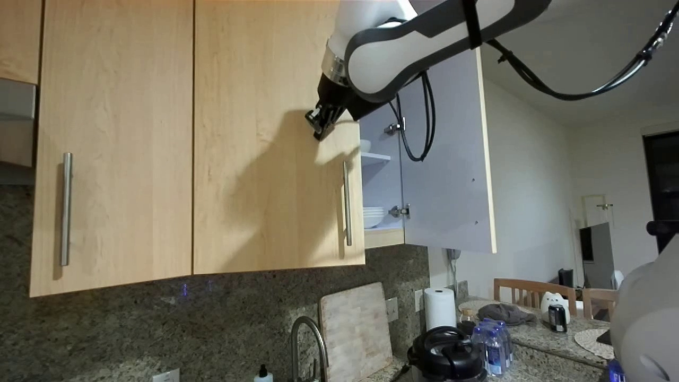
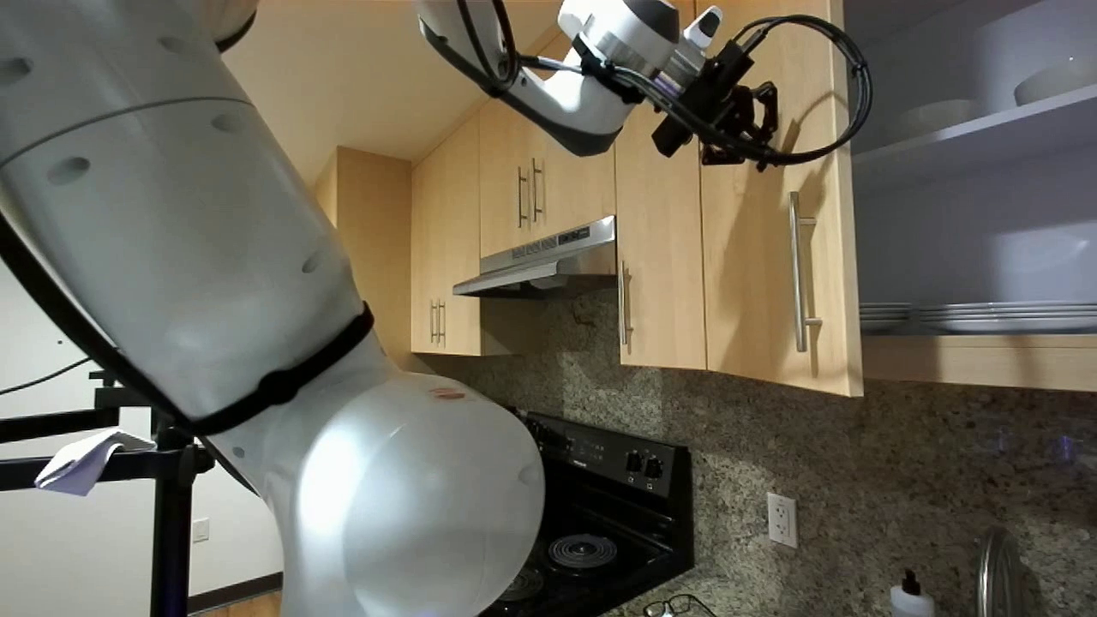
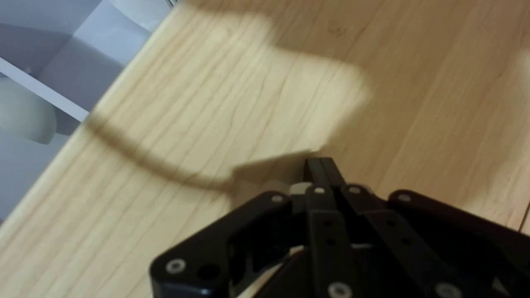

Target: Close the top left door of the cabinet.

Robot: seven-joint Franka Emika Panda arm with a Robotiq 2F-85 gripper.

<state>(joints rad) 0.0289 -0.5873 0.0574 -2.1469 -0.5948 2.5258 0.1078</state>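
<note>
Tool (image 3: pixel 325 170), black and jointed, is seen in the lower part of the wrist view, with its tips a little right of the centre. Its two slim fingers are clenched, one directly against the other. The top left door (image 3: pixel 248 95), a tall flat panel of pale maple wood, fills most of this frame behind the fingertips; whether they touch it, I cannot tell. In the upper left, beyond the door's edge, are a white shelf (image 3: pixel 43 91) and a rounded white bowl (image 3: pixel 25 109).

In an exterior view, the door is just left of the centre, with a slim vertical steel bar handle (image 1: pixel 347 204) near its lower right edge. It is partly open: the white inside of the light-wood wall cabinet (image 1: pixel 384 239) shows to the right of it. Farther right, a door with a white face (image 1: pixel 448 180) stands wide open. The tool is before the upper right part of the top left door, higher than the handle.

In an exterior view, stacked white plates (image 2: pixel 1011 319) lie in the cabinet at the right edge of the frame. The top left door is left of them, in the upper right, and its free edge stands out from the cabinet. In the middle, a steel range hood (image 2: pixel 548 261) is above a black stove (image 2: pixel 600 458), partly hidden by the white robot arm (image 2: pixel 428 497).
</note>
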